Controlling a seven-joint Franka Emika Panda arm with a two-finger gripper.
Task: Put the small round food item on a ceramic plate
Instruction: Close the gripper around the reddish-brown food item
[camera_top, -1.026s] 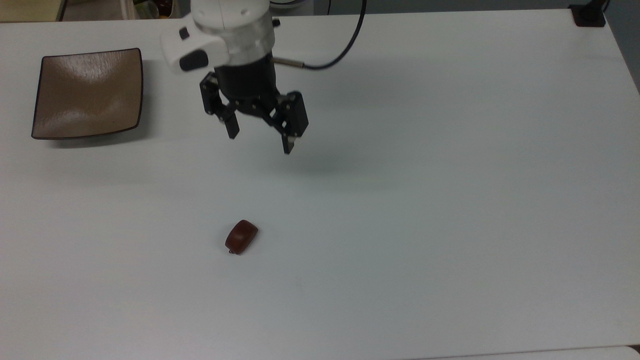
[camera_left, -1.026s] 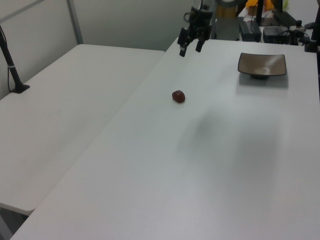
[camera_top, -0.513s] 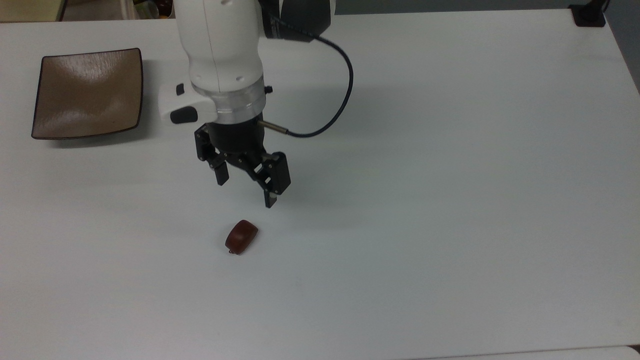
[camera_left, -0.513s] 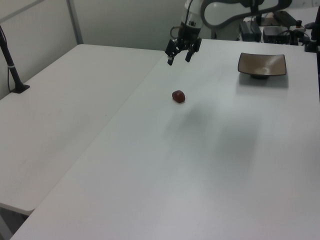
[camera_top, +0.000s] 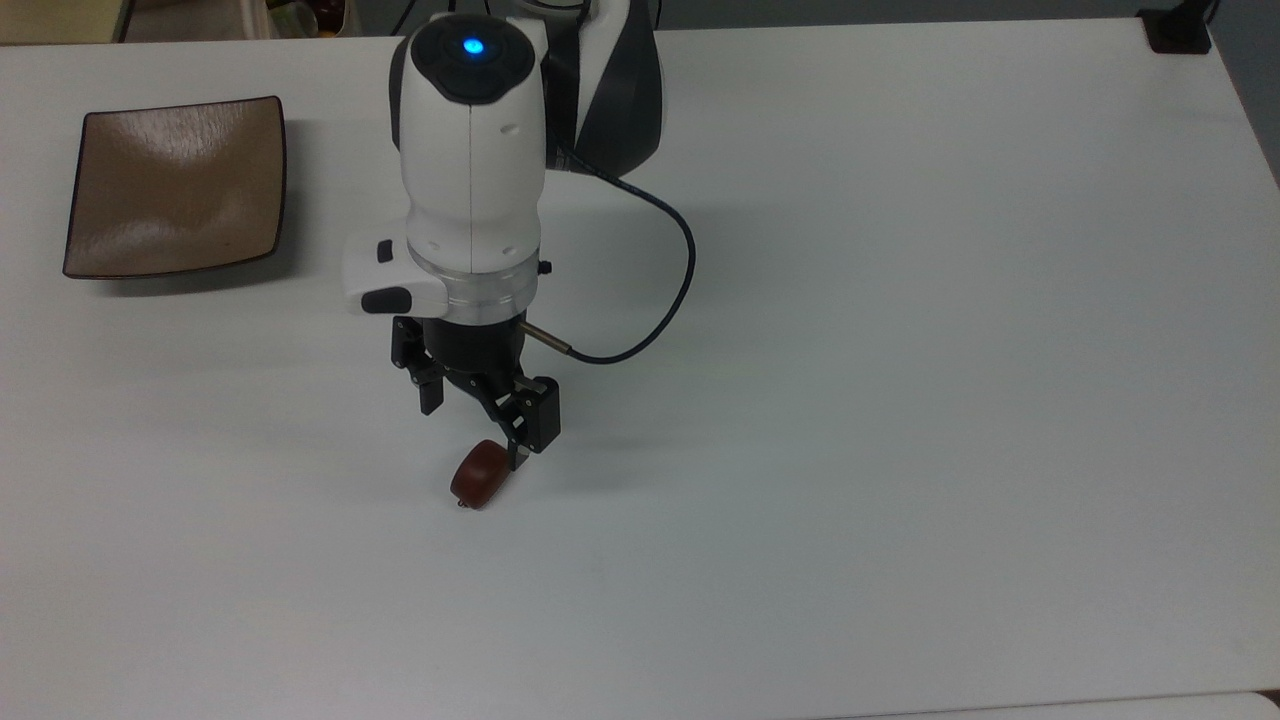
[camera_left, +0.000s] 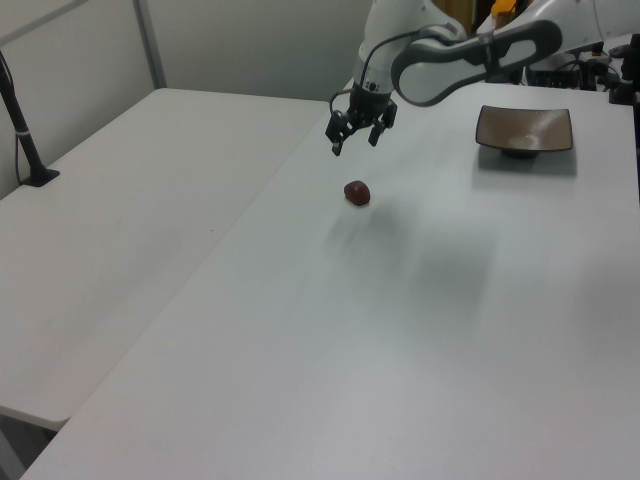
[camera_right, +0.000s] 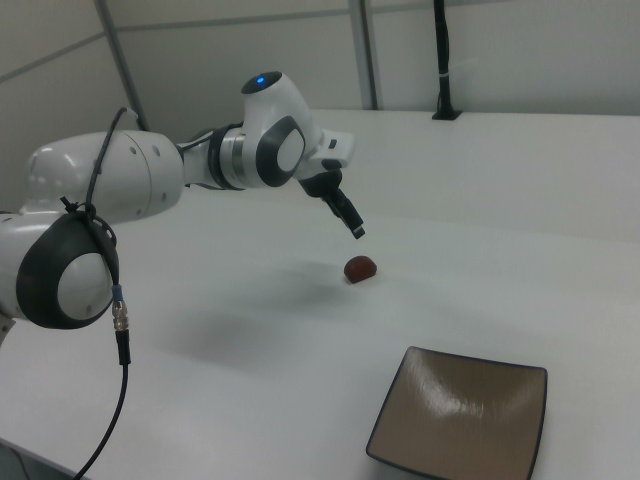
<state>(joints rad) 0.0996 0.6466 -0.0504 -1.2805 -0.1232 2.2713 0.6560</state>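
Above the white worktop (camera_top: 900, 400), the hand (camera_top: 474, 432) hangs with its fingers spread, holding nothing.

In the top view one fingertip (camera_top: 516, 458) overlaps the upper edge of the small round food item (camera_top: 478, 477), which lies on the worktop near its middle; in the left view the hand (camera_left: 354, 134) is clearly raised above the food item (camera_left: 357, 192), apart from it; in the right view the hand (camera_right: 352, 225) hangs just above the item (camera_right: 360, 268); the ceramic plate (camera_top: 175, 185) sits well apart from the item, toward the top view's upper left corner, nothing on it; a dark cable (camera_top: 650, 300) loops from the wrist.
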